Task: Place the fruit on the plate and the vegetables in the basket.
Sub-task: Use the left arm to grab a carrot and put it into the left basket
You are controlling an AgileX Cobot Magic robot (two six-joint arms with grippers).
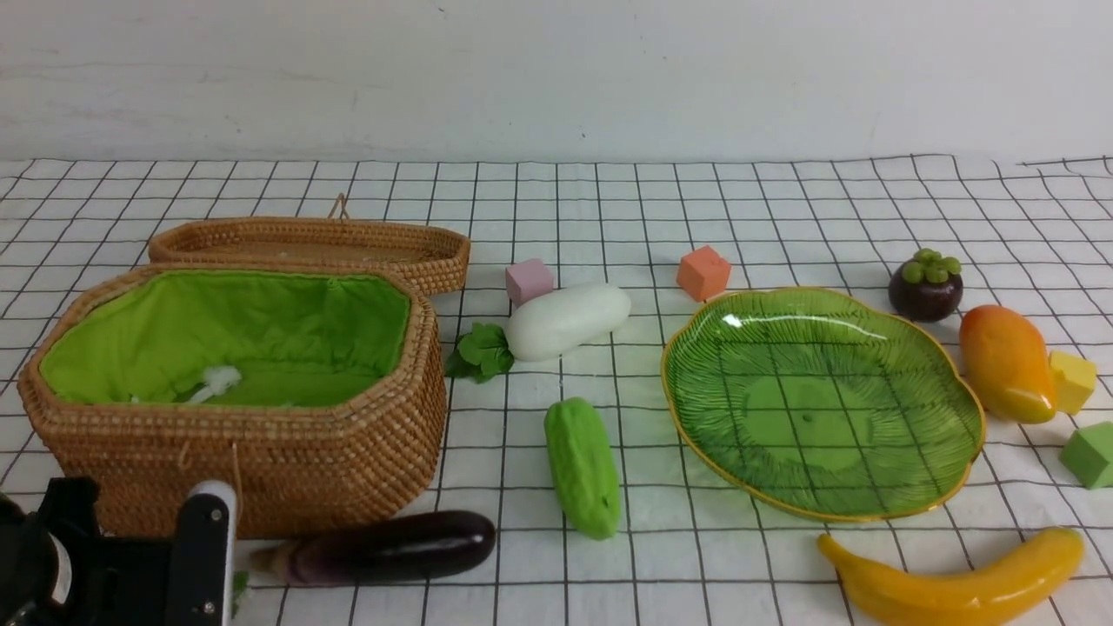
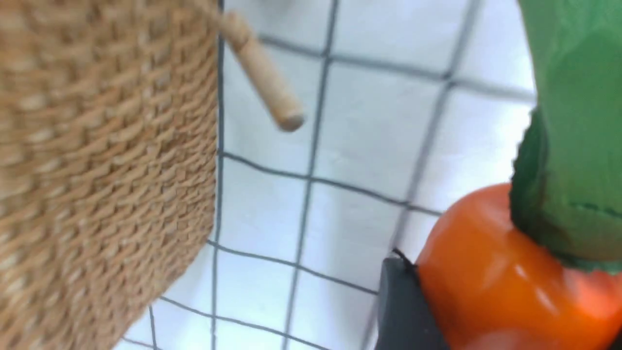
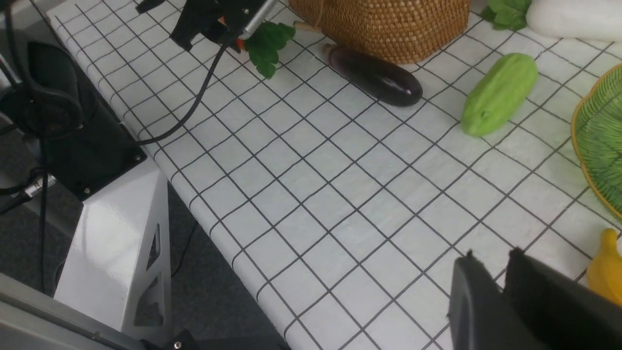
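Front: left gripper [image 1: 135, 556] sits low at the near edge of the counter [image 1: 609, 200], on the near side of the basket [image 1: 261, 461]. Eggplant [image 1: 391, 543] lies just beside it; plate [image 1: 826, 409] is bare. Left wrist: carrot [image 2: 505, 272] clamped against the pad, basket wall close. Looks like carrot pickup; next needs a lift above the rim, then a drop inside. Right wrist: right gripper [image 3: 493, 262] nearly closed, holding nothing, over open counter near the banana [image 3: 605, 267]. Counter edge close to the left gripper.

We see our left gripper [image 1: 135, 526] low by the basket [image 1: 287, 461], eggplant [image 1: 391, 546] along its near wall, gourd [image 1: 583, 467] between basket and plate [image 1: 826, 417]
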